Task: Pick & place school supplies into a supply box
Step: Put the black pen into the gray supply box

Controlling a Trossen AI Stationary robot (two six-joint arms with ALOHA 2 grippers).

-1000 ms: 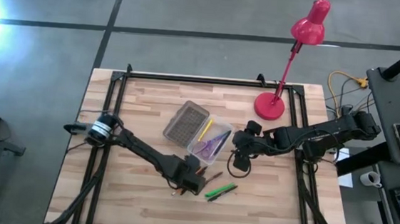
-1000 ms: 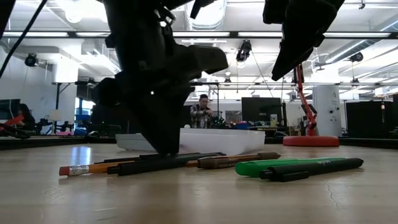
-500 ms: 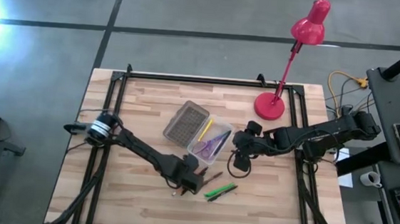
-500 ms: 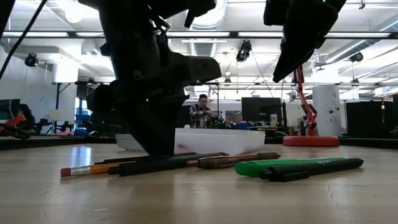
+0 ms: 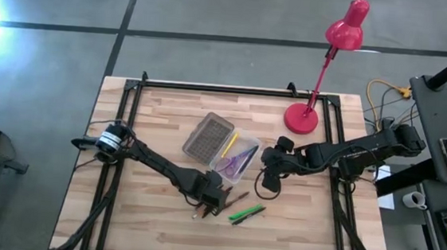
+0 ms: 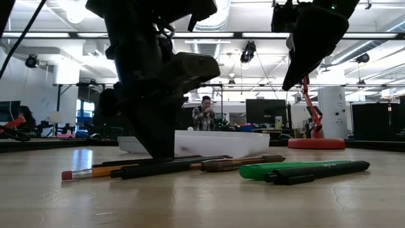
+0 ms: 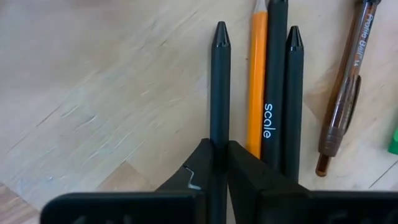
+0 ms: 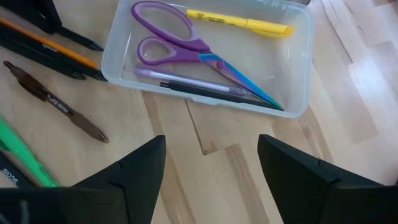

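The supply box [image 5: 235, 159] is a translucent case with its grey grid lid [image 5: 207, 136] open beside it. It holds purple scissors [image 8: 186, 50], a yellow marker [image 8: 239, 22] and two thin pens. On the table near it lie an orange pencil [image 7: 256, 81], black pens [image 7: 275, 93], a brown pen [image 7: 339, 112] and green pens [image 5: 246, 214]. My left gripper [image 5: 211, 202] stands down among them, shut on one black pen [image 7: 219, 93]. My right gripper [image 5: 265, 179] hangs open and empty above the table, right of the box. My left gripper pinches the black pen's shaft [image 7: 219, 127] between its two fingers, back from the pointed tip [image 7: 220, 30], which reaches out past them. The fingers come from above, pointing down, one on each side of the pen. In the low view the pen seems to lie level on the table.
A red desk lamp [image 5: 323, 77] stands at the table's far right. The other black pens and the orange pencil lie close beside the held pen. A person [image 6: 204, 117] sits in the room behind the table.
My left gripper has shifted a little beside the pens, staying down at the table top. My right gripper has drifted slightly toward the table's right edge. The pens on the table have barely moved.
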